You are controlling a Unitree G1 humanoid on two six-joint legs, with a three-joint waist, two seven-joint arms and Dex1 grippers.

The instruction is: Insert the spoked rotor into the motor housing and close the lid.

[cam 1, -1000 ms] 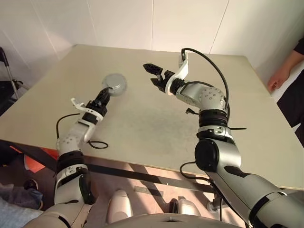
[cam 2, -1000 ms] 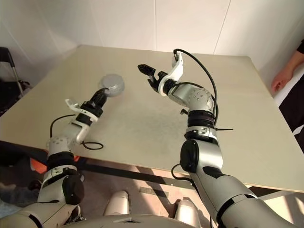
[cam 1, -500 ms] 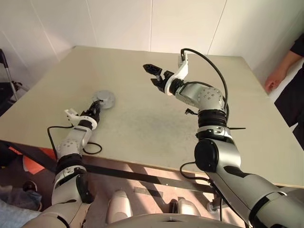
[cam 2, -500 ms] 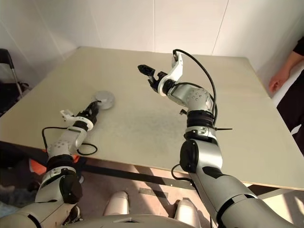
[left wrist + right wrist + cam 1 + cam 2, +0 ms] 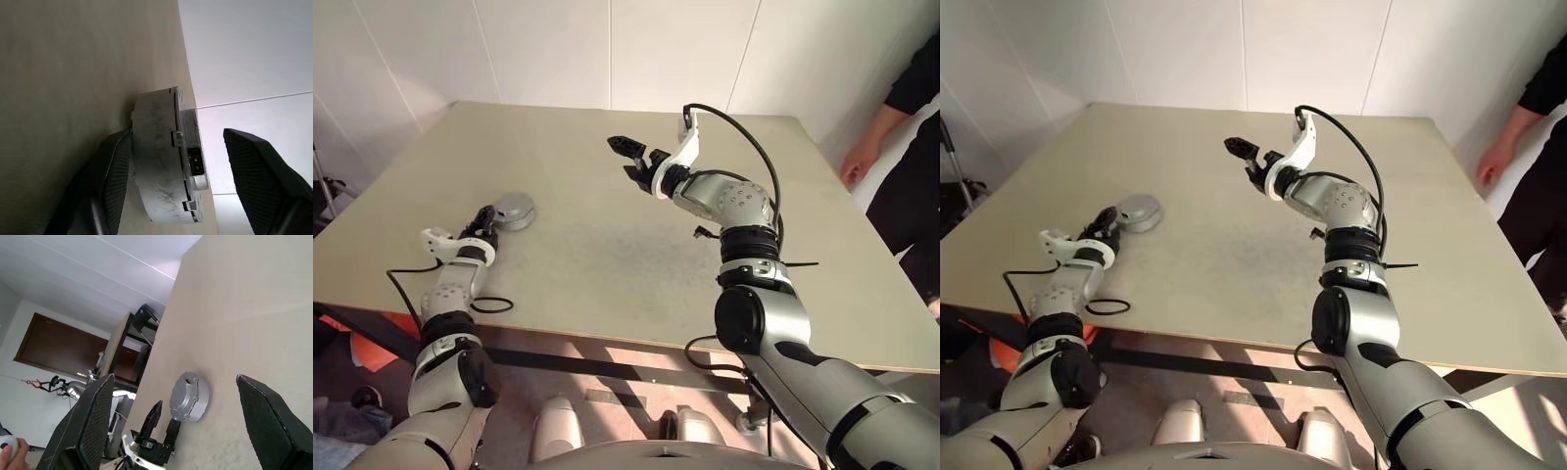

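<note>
1. At the left of the beige table [image 5: 607, 255], low over its surface, the left gripper [image 5: 486, 217] points at a round silvery-grey motor assembly [image 5: 515, 211] that lies flat on the tabletop.
2. In the left wrist view the assembly [image 5: 164, 166] stands between the two black fingers [image 5: 115, 171]. One finger lies at the lower edge of its curved side; the other is well apart from it, with open space between. So the jaws are parted wider than the part, and there is no grip on it.
3. What shows of the assembly is the lid [image 5: 151, 161], a grey metal disc with a ridged, slotted rim, seated on the part beneath. A small connector block [image 5: 195, 164] sticks out at its side. Whether the motor housing and the spoked rotor sit under the lid cannot be told.
4. Near the table's middle, raised well above the surface, the right gripper [image 5: 631, 157] points toward the left side. Its two fingers are spread wide and hold nothing.
5. The right wrist view looks between its own wide-apart fingers [image 5: 95, 416] at the assembly [image 5: 188, 396] on the table, with the left gripper [image 5: 161, 423] just beside it.
6. At the far right, beyond the table edge, stands a person in dark clothes, one hand [image 5: 855, 162] hanging near the table's corner.
</note>
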